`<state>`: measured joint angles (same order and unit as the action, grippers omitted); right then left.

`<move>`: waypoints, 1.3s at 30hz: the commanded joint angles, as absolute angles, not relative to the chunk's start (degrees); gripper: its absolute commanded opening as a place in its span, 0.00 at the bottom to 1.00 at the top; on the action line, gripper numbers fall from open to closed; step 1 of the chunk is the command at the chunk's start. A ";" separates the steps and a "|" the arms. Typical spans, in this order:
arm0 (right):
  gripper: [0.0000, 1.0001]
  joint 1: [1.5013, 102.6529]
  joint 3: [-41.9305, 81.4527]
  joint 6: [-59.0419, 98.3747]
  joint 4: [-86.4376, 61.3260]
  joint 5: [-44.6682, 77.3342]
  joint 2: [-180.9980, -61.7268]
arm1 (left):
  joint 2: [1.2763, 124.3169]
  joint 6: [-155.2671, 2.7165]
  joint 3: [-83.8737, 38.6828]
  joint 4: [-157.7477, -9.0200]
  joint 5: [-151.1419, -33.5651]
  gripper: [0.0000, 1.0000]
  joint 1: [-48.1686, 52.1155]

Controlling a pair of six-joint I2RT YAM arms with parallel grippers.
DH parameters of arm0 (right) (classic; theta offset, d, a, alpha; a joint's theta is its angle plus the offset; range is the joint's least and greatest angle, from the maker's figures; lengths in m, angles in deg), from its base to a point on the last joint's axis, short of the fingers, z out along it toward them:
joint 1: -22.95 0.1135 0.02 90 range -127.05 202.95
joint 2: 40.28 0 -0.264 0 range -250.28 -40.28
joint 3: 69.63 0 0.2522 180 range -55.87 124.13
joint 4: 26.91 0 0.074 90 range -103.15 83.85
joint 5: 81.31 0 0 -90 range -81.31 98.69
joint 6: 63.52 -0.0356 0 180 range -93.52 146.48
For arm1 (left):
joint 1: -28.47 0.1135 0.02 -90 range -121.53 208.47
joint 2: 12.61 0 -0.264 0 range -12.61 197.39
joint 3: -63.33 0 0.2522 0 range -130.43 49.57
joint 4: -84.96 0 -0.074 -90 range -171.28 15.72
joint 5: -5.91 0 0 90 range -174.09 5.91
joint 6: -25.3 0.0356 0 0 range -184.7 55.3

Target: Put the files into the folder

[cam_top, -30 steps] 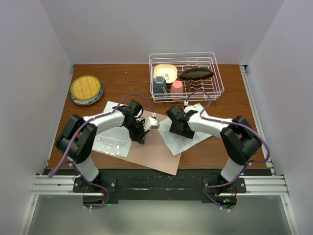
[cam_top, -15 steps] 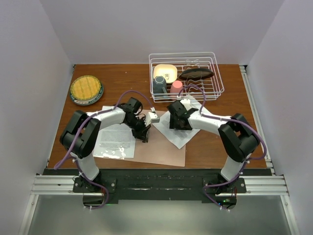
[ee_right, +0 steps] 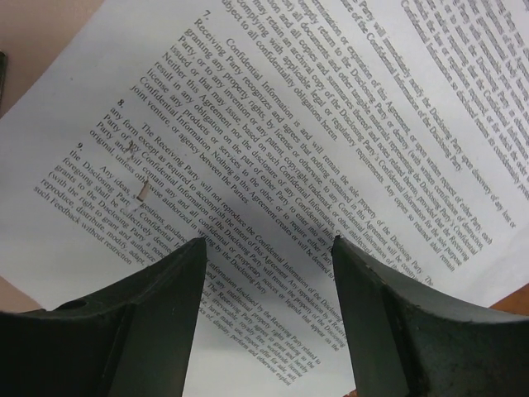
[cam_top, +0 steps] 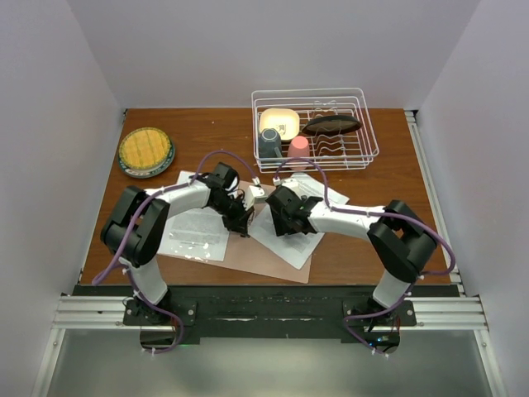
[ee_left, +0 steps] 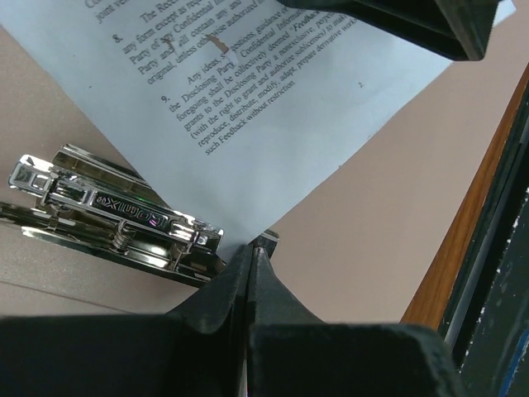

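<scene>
Right pincer [ee_right: 266,244] spread over white sheet [ee_right: 331,124] of dense black print; left pincer [ee_left: 252,248] pressed together beside silver clip [ee_left: 116,211].

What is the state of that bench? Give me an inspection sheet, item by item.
Surface: brown wooden table, crowded at mid-front.
Job's things: pink folder lies open and flat; files overlap, partly on it, one corner beside the metal clip.
Clutter: wire dish rack holding crockery; yellow plate; glossy sheet, kind unclear.
Pincers: left pincer shut beside the clip; right pincer open over the files.
Cables: purple cables loop above both arms.
Surroundings: pale walls; metal rails, dark front beam, grey floor.
</scene>
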<state>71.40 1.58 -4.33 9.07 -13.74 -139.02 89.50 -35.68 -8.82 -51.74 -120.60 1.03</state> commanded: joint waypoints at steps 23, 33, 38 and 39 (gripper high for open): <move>0.87 53.98 -9.89 -26.50 21.14 -14.61 -120.53 | 83.54 -35.25 -8.96 -49.29 -112.13 0.00 2.98; 0.81 52.57 -18.61 -31.79 6.45 -3.35 -119.03 | 82.40 -35.69 -7.91 -49.38 -113.62 0.00 2.98; 0.78 52.31 -19.57 -32.67 2.77 -1.86 -121.31 | 81.17 -34.73 -9.13 -46.48 -115.02 0.00 2.98; 0.77 52.22 -19.84 -32.93 1.97 -1.68 -121.75 | 80.73 -34.46 -9.57 -45.69 -115.55 0.00 2.98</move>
